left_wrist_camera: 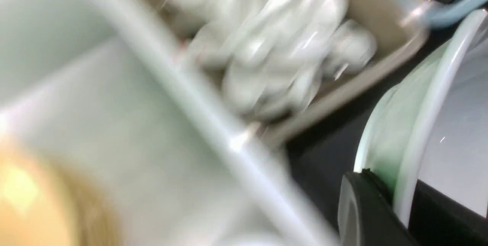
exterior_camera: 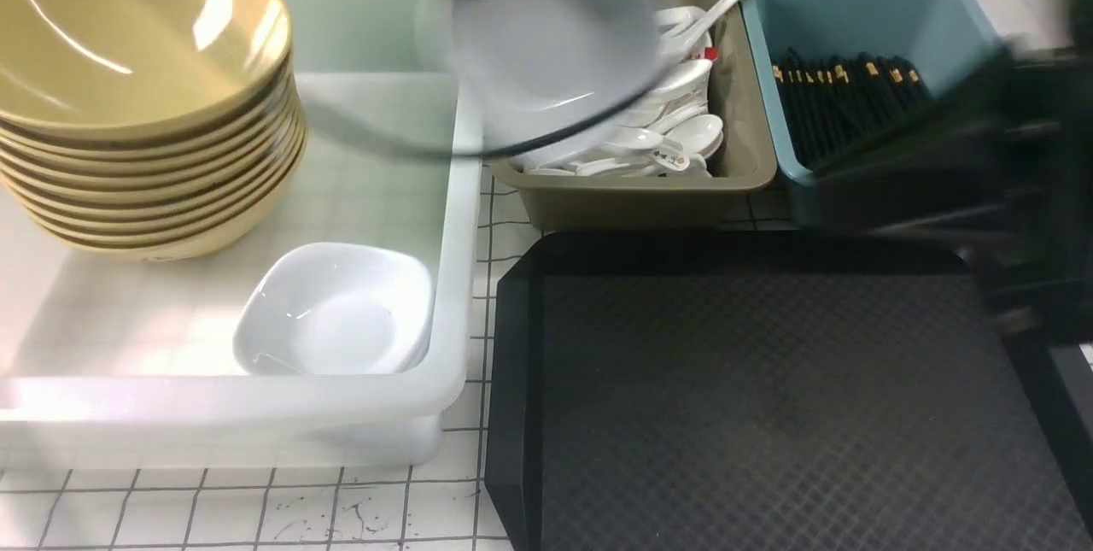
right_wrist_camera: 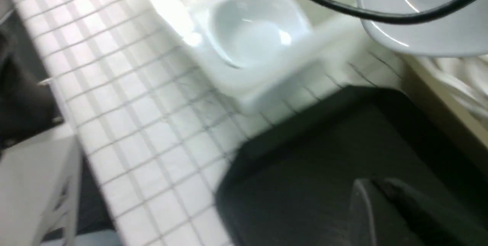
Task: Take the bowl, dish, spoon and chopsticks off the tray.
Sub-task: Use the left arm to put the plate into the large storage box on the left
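My left gripper (left_wrist_camera: 396, 188) is shut on the rim of the small white dish (left_wrist_camera: 450, 124). The front view shows that dish (exterior_camera: 546, 47) as a blur in the air over the bin of spoons. The black tray (exterior_camera: 768, 406) has nothing on it. Tan bowls (exterior_camera: 145, 64) stand stacked in the translucent white tub (exterior_camera: 457, 218). White spoons (exterior_camera: 675, 132) fill the tan bin, and black chopsticks (exterior_camera: 845, 98) lie in the blue bin (exterior_camera: 862, 13). My right gripper (right_wrist_camera: 375, 185) hangs shut and empty over the tray (right_wrist_camera: 324, 177).
A second white dish (exterior_camera: 337, 312) rests in the near corner of the tub, also seen from the right wrist (right_wrist_camera: 253, 28). A black cable (right_wrist_camera: 362, 7) crosses in front of the held dish. White gridded tabletop (exterior_camera: 256, 508) lies in front.
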